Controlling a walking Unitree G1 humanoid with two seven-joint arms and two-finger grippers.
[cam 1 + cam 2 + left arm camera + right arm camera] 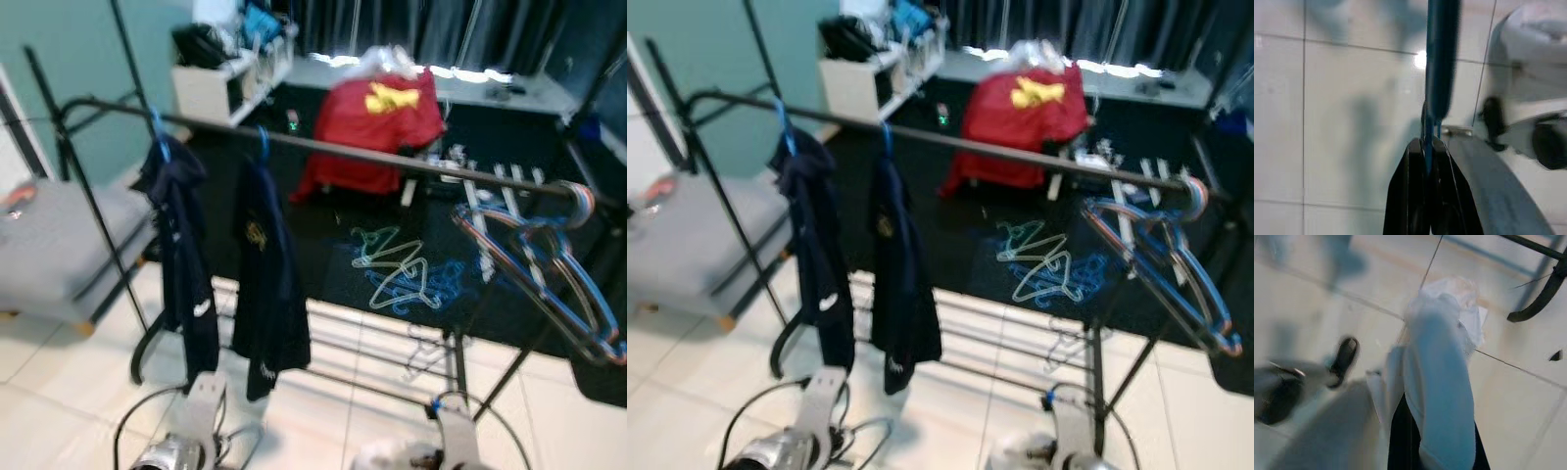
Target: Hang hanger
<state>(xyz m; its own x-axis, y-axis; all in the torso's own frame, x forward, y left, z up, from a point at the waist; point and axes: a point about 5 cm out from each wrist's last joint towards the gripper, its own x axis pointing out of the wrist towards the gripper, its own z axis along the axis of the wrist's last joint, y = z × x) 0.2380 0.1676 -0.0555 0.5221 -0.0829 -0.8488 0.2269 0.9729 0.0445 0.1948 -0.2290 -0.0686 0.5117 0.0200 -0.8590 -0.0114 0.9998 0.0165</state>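
Two dark shirts [265, 284] hang on a black clothes rail [343, 149]; spare hangers [549, 269] cluster at its right end. Low over the tiled floor [1342, 122], the left claw [1429, 147] pinches a blue hanger [1440, 63]. The right claw [1415, 431] grips pale cloth [1440, 382].

right gripper [1410, 431] fingers hidden under pale cloth [1440, 382], blurred
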